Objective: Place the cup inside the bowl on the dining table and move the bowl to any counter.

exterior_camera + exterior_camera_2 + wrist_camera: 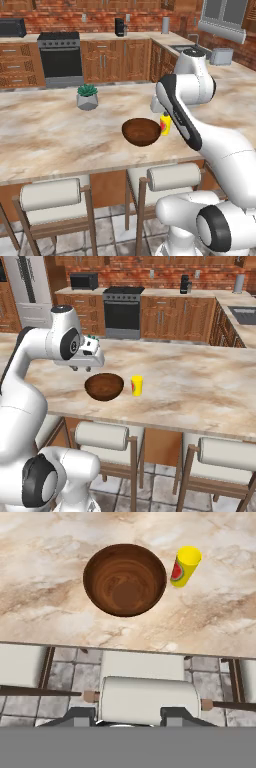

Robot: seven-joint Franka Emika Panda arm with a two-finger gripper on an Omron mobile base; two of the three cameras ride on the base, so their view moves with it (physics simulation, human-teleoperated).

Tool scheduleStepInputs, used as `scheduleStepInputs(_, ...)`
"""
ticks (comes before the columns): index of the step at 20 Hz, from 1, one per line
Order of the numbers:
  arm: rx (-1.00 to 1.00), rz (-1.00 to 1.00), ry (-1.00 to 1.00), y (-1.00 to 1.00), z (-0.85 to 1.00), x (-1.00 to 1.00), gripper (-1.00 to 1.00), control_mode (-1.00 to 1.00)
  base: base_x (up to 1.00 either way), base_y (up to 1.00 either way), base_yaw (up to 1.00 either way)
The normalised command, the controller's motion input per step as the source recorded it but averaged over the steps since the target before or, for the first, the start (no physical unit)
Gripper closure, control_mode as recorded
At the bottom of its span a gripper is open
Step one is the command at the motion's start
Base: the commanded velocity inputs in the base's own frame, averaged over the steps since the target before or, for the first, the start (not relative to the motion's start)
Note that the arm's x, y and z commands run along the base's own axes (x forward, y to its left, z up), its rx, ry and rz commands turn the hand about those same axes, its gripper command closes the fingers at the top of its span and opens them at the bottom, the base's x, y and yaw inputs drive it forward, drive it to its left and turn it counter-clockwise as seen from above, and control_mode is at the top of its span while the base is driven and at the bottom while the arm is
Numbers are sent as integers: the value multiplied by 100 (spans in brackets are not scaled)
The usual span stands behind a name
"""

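Observation:
The dark brown wooden bowl [141, 131] [104, 386] [124, 579] rests upright and empty near the front edge of the dining table [50, 135] [200, 386] [45, 587]. Just to its right stands the small yellow cup [165, 125] [136, 385] [184, 566], upright, a red mark on its side, a small gap between it and the bowl. My gripper [79, 367] [129, 716] hangs above the table's front edge, nearer than the bowl and pointing down. Its fingertips [82, 714] stand apart with nothing between them. In the left base view my own arm covers part of the cup.
A grey pot with a green plant [87, 98] sits farther back on the table. Padded stools [172, 176] [102, 436] [145, 699] stand under the front edge. The back counter [135, 36] [165, 292] flanks a black stove [60, 50] [122, 308]; a toaster [221, 56] is on the right counter.

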Motion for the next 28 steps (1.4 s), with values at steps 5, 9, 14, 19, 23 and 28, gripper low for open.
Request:
scheduleStepInputs(5, 0, 0, 2, -6, 0, 1, -100, -100, 0, 0, 0)
scheduleStepInputs(9, 0, 0, 4, -25, 0, 11, -100, -100, 0, 0, 0)
scheduleStepInputs(14, 0, 0, 3, -32, 0, 10, -100, -100, 0, 0, 0)
scheduleStepInputs(19, 0, 0, 1, -31, 0, 14, -100, -100, 0, 0, 0)
scheduleStepInputs(23, 0, 0, 0, -24, 0, 9, -100, -100, 0, 0, 0)
scheduleStepInputs(28, 0, 0, 1, -21, 0, 8, -100, -100, 0, 0, 0)
